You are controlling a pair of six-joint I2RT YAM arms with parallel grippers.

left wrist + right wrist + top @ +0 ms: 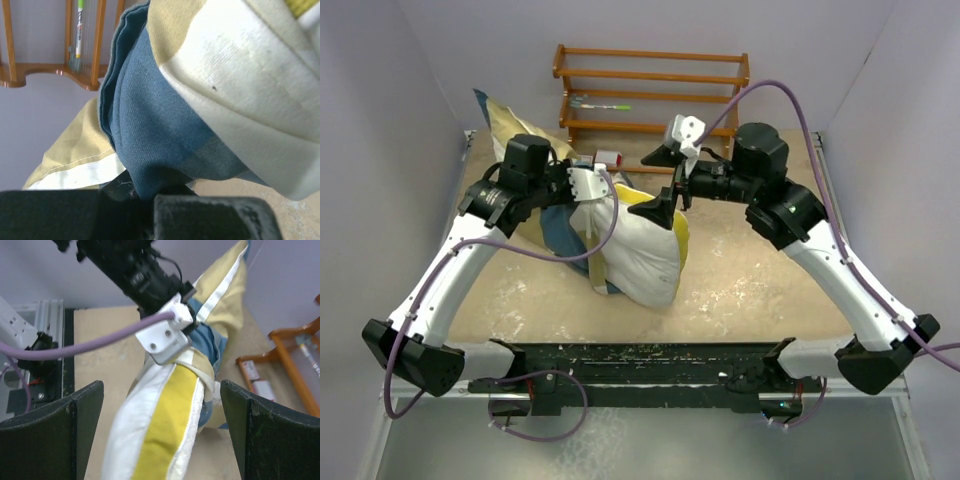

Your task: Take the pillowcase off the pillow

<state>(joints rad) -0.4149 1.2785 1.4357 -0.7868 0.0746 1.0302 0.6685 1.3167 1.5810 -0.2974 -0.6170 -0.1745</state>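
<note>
L gripper (142, 200) is clamped tight on a bunched blue fold of the pillowcase (165, 135), lifted off the counter (750, 290). R gripper (161, 385) is wide open w/ nothing held, jaws either side of the pillow (160, 450) at its yellow-trimmed end.

The pillow stands mid-counter, partly out of the case. The case looks thin, limp and light, prob. slides easily. The pillow looks plump and squashy, likely to drag along unless pinned. Best hold, imo: R on that exposed yellow edge, L keeping the hem.

Can't see the case's open mouth or how much pillow is inside. In the top view the arms cover the grip spot.
</note>
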